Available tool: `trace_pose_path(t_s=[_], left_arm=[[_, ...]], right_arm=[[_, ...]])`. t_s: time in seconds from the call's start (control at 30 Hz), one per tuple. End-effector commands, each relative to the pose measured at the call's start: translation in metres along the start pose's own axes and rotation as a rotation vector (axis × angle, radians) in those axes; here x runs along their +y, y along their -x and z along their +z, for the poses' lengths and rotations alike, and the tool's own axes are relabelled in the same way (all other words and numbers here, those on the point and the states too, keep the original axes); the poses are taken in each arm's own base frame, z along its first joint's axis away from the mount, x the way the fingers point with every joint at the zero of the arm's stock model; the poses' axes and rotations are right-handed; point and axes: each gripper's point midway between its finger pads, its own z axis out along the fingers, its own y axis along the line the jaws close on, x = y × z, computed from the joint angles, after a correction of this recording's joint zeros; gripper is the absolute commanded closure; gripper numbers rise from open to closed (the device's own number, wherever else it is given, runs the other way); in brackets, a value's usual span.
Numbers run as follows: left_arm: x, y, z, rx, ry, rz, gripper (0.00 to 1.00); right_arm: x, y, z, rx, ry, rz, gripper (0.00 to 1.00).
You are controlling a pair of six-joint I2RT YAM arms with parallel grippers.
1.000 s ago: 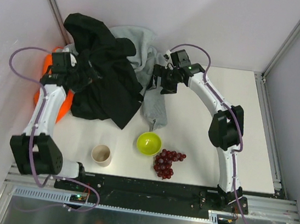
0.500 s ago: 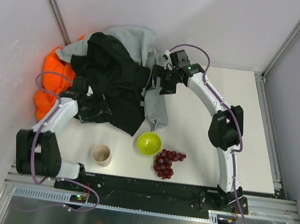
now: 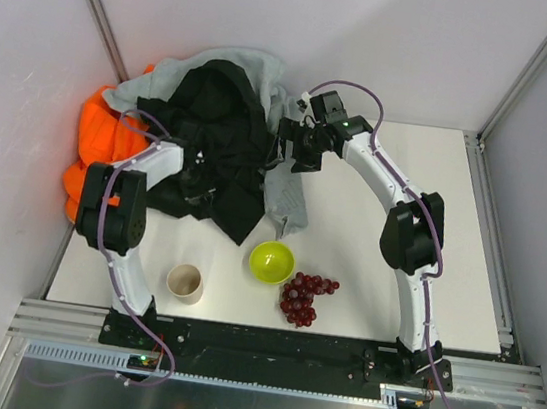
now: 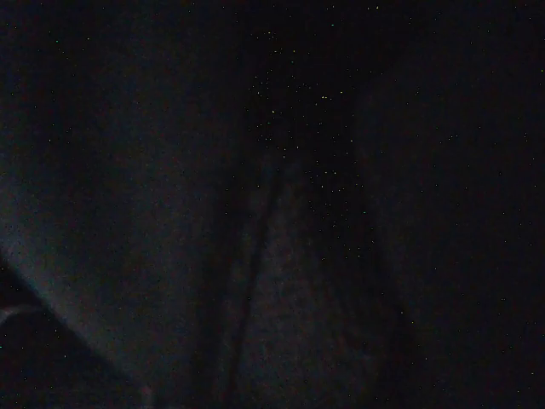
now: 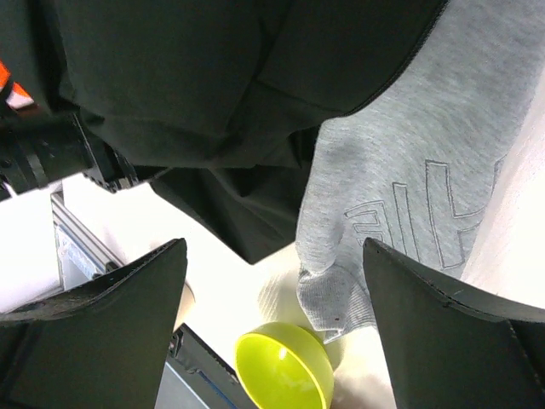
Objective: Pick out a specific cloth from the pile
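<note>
As it lies, the cloth (image 3: 236, 144) runs far-to-near

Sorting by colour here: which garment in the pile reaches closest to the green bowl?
The light grey sweatshirt: its ribbed cuff ends just beside the green bowl, while the black fabric and the orange garment stop farther back.

Landmark: the glossy lime-green round bowl (image 3: 272, 261).

- Just right of it we log a dark red bunch of grapes (image 3: 307, 297).
- To its left is a pale beige paper cup (image 3: 185, 282).
- Beyond it, the pile of soft garments (image 3: 214, 116) reads bright orange, light grey and black.
- The plain black thin-fabric cloth (image 3: 232, 174) shows no pattern.
- The light grey knit sweatshirt (image 5: 426, 153) touching the bowl carries thin, darker grey outlined lettering.
- The flat tabletop (image 3: 381, 229) is white.
</note>
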Motion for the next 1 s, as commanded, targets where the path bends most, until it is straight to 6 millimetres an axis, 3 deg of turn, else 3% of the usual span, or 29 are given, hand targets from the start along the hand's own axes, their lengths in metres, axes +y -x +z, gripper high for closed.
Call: trace_pose_path(t_s=[0.0, 0.07, 0.23, 0.33, 0.47, 0.6, 0.77, 0.97], left_arm=[[-0.065, 0.076, -0.037, -0.225, -0.155, 0.022, 0.93], [-0.090, 0.100, -0.063, -0.295, -0.219, 0.031, 0.98], [-0.141, 0.165, -0.160, -0.543, -0.368, 0.025, 0.99], [-0.156, 0.198, -0.216, -0.701, -0.408, 0.001, 0.99], [-0.154, 0.235, -0.269, -0.900, -0.363, -0.058, 0.99], [-0.137, 0.260, -0.289, -1.028, -0.258, -0.105, 0.99], [-0.126, 0.272, -0.282, -1.059, -0.184, -0.127, 0.99], [-0.130, 0.284, -0.282, -1.085, -0.189, -0.152, 0.99]], right_arm=[[0.022, 0.015, -0.028, -0.059, 0.046, -0.047, 0.11], [0.022, 0.015, -0.030, -0.058, 0.050, -0.045, 0.11], [0.028, 0.015, -0.036, -0.059, 0.066, -0.044, 0.11], [0.036, 0.011, -0.035, -0.049, 0.088, -0.052, 0.11], [0.051, 0.004, -0.025, -0.031, 0.127, -0.075, 0.11], [0.061, -0.004, -0.003, 0.005, 0.155, -0.087, 0.11], [0.078, -0.010, 0.030, 0.036, 0.192, -0.096, 0.11], [0.095, -0.018, 0.074, 0.057, 0.256, -0.059, 0.13]])
